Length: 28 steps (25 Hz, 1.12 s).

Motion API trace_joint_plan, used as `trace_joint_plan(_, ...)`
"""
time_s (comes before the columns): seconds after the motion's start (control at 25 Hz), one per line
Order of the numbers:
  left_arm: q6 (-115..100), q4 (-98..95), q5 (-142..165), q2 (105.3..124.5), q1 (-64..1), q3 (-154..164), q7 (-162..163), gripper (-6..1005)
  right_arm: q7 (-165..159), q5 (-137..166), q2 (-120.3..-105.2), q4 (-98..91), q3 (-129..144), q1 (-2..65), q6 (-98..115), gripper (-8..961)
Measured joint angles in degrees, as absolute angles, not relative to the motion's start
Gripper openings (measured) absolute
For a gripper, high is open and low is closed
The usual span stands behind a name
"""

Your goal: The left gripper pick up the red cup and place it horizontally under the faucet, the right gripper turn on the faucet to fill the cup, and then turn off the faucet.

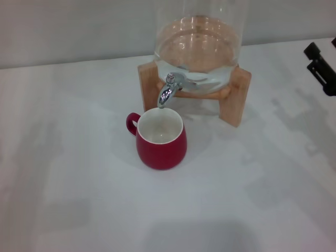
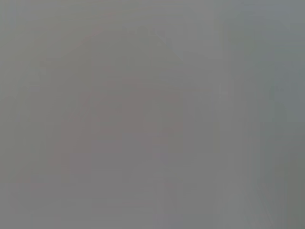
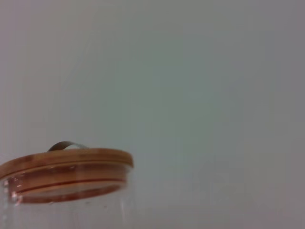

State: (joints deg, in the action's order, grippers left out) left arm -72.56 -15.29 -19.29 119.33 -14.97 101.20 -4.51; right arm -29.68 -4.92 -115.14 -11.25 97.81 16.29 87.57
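Under the faucet (image 1: 169, 90) you see the red cup (image 1: 160, 138) upright on the white table (image 1: 79, 199), rim just below the spout. The right gripper (image 1: 321, 63) sits at the far right edge; its fingers are open. The left gripper is out of view.

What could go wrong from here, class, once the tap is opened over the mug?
The faucet spout hangs over the red cup near its back rim, not its centre, so water might splash out onto the table. The right gripper waits at the far right edge; its reach could bump the wooden stand.
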Motion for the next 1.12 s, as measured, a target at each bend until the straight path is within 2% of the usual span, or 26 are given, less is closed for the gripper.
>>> trace_joint_plan(1.12, -73.0, -14.0, -20.0, 119.58, -14.5, 101.7, -4.3, 427, -35.0, -4.9, -115.22, -18.6, 119.5, 18.0, 80.4, 793)
